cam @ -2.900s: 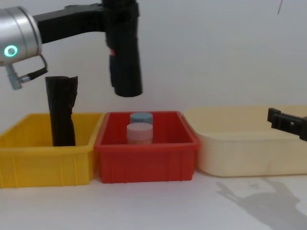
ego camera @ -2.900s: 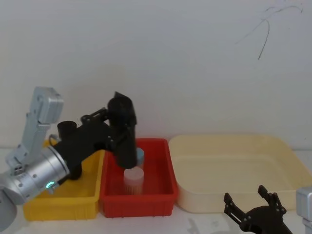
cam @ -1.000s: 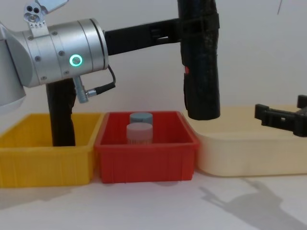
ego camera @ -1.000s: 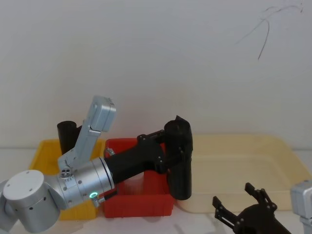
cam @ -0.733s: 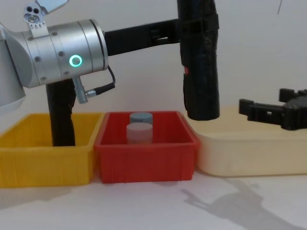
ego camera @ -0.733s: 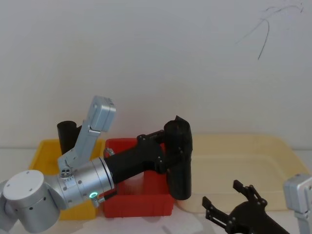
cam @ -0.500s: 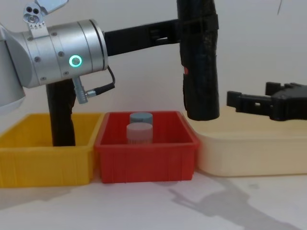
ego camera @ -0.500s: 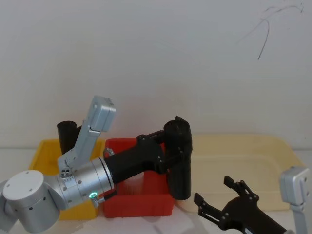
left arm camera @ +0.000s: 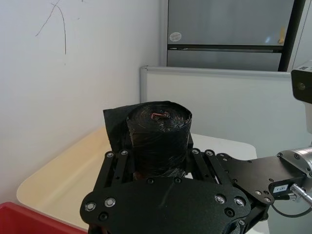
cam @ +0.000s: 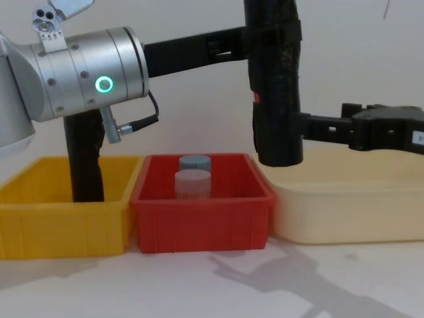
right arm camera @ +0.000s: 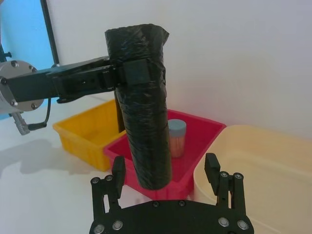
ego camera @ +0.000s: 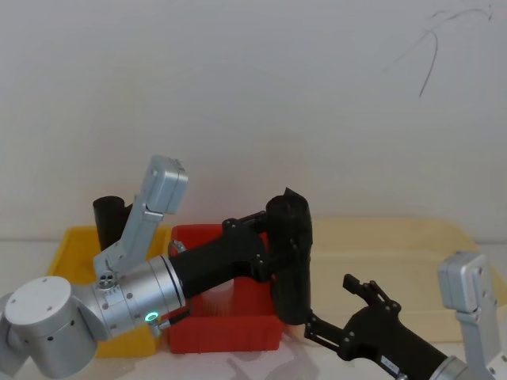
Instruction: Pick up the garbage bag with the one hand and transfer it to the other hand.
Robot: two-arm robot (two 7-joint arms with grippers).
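Looking first at the left gripper's fingers (left arm camera: 116, 168), we see them closed from both sides on the garbage bag (cam: 277, 99), pressing against the upper part of the roll. The left gripper (cam: 271, 34) holds the bag upright in the air. The bag's red mark faces the chest camera, and its lower end hangs above where the red bin (cam: 199, 225) meets the cream tray (cam: 344, 212).

The right gripper's fingers (right arm camera: 212, 168) are spread wide, one on each side of the bag's lower part. We cannot tell whether either finger touches the plastic. The right gripper (right arm camera: 165, 163) reaches in level from the right, over the cream tray.

Behind the left gripper, the silver wrist shows a green light ring (cam: 104, 84). Two capped jars (cam: 193, 184) stand in the red bin. A slimmer black roll (cam: 85, 165) stands upright in the yellow bin (cam: 59, 228).
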